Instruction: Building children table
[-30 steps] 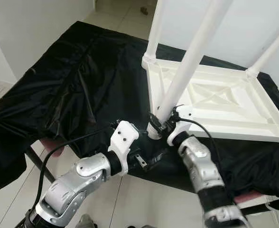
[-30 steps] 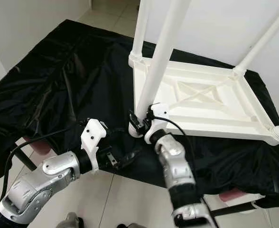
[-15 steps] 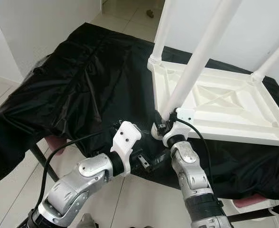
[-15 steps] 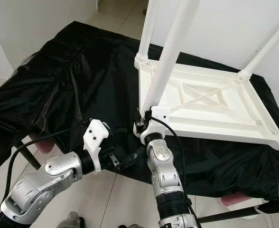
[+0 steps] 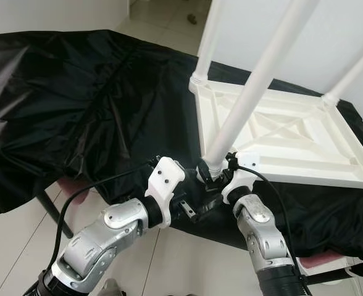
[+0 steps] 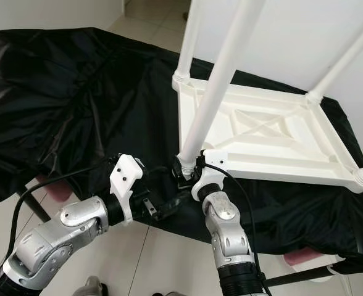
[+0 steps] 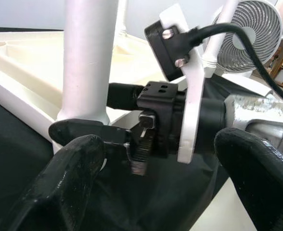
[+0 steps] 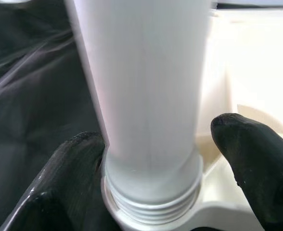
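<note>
Since a second ago the right gripper (image 6: 183, 169) has stayed at the near table leg's (image 5: 255, 77) base while its forearm swung in. Its fingers (image 8: 76, 168) straddle the threaded foot, one touching, not clamped. The leg rises upright from the upturned white tabletop (image 5: 292, 132) on black cloth (image 5: 76, 105). The left gripper (image 5: 197, 209) waits open just beside, crowding the corner.

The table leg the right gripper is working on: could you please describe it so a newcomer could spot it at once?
An upturned white tabletop lies on black cloth. The near leg rises from its corner closest to the robot. Unlike the other legs, its base sits between the right gripper's black fingers.
</note>
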### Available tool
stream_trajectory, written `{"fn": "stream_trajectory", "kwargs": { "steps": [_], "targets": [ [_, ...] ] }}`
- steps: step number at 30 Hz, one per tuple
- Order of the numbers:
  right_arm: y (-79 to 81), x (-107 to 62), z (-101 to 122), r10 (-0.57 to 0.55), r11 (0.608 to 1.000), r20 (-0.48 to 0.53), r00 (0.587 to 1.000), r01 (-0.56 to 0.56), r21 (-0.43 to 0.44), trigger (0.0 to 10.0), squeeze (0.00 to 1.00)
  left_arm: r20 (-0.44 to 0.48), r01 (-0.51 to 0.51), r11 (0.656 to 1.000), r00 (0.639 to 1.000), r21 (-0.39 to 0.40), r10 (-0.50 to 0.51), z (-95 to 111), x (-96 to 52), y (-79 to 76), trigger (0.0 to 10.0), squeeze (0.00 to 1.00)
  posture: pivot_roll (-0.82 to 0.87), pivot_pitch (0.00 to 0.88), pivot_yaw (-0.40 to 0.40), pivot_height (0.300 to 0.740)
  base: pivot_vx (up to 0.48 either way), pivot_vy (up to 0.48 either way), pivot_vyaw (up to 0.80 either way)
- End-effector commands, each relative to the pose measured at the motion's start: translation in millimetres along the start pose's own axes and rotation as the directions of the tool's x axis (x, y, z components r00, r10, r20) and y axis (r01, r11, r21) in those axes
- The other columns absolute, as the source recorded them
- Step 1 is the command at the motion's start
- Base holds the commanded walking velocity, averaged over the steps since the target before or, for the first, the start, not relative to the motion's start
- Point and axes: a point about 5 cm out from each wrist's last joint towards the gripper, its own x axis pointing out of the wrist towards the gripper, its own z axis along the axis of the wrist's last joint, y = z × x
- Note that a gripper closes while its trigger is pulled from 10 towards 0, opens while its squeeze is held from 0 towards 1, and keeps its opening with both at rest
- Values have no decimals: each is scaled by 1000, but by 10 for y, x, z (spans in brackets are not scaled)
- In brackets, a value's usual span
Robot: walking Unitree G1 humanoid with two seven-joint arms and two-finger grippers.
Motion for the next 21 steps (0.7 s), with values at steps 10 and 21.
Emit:
{"fn": "stream_trajectory", "kwargs": {
  "steps": [10,21],
  "targets": [
    [-312,-11,71,229,972,-13,973,-230,-56,10000,0,-12,96,995,995,-1,-96,-30,7,-55,10000,0,136,102,-163,740,0,0,0],
    [-231,262,23,375,924,-40,926,-377,-65,10000,0,-12,78,997,997,-5,-78,-27,-22,-52,10000,0,150,111,-157,740,0,0,0]
  ]
}}
